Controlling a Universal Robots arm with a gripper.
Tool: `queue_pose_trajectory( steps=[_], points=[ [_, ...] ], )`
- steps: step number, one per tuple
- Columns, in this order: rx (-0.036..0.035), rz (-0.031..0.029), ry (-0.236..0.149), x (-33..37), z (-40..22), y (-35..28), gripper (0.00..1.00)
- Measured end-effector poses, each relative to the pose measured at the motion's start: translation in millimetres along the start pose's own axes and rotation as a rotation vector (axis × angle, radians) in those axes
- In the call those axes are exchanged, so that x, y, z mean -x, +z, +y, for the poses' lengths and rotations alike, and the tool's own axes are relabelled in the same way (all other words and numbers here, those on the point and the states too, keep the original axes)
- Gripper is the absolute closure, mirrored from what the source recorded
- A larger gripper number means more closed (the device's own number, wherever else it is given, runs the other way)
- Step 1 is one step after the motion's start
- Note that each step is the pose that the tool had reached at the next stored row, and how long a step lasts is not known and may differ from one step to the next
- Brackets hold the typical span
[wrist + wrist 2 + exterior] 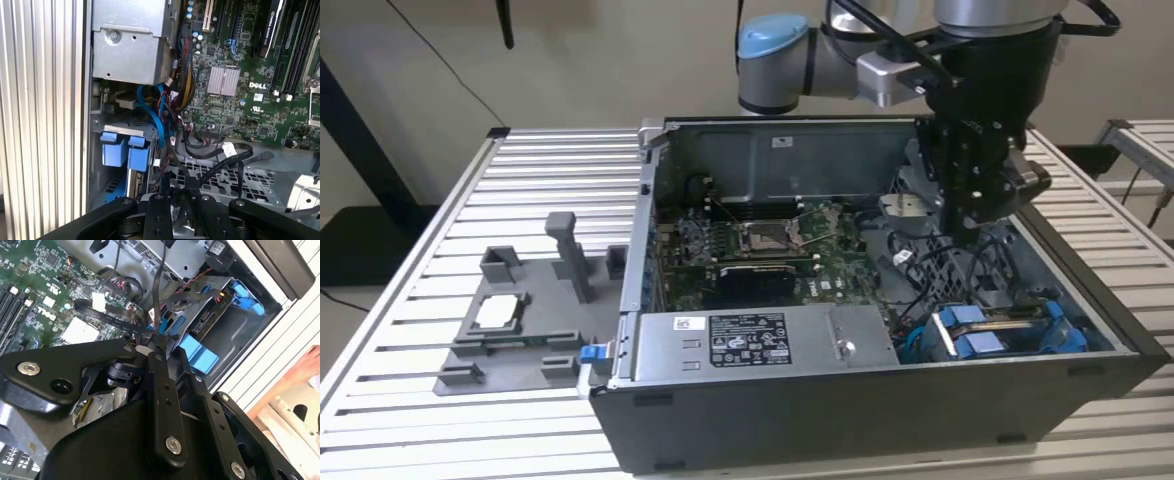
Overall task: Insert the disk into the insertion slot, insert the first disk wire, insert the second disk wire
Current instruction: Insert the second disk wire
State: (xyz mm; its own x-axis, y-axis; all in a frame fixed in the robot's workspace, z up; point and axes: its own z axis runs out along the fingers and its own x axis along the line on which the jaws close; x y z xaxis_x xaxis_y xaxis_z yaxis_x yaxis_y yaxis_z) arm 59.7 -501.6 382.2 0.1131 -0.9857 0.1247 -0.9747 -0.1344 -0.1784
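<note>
A ribbed aluminium counter point(480, 190) carries an open dark grey computer case point(854, 420). The silver hard drive in its bright blue plastic frame point(987, 335) sits in the grey metal drive bay point(240, 332) at the case's near corner. Just beside it, the gripper point(156, 342) is part open around a thin black wire point(160, 290).

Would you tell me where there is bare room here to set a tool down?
At the exterior view's left, bare table slats lie behind the grey fixture tray and in front of it, beside the case. Inside the case it is crowded: near the disk, loose cables surround the gripper, its fingers part open around a black wire.
</note>
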Motion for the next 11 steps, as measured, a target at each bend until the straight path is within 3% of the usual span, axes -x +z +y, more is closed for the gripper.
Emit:
queue_pose_trajectory(
  steps=[6, 7, 11],
  points=[
    [-0.0024, 0.0003, 0.000, 0.2, 1.7, -0.2, 0.76],
    [-0.0024, 0.0003, 0.000, 0.2, 1.8, -0.2, 0.82],
    [-0.0024, 0.0004, 0.000, 0.2, 1.9, -0.3, 0.82]
  ],
)
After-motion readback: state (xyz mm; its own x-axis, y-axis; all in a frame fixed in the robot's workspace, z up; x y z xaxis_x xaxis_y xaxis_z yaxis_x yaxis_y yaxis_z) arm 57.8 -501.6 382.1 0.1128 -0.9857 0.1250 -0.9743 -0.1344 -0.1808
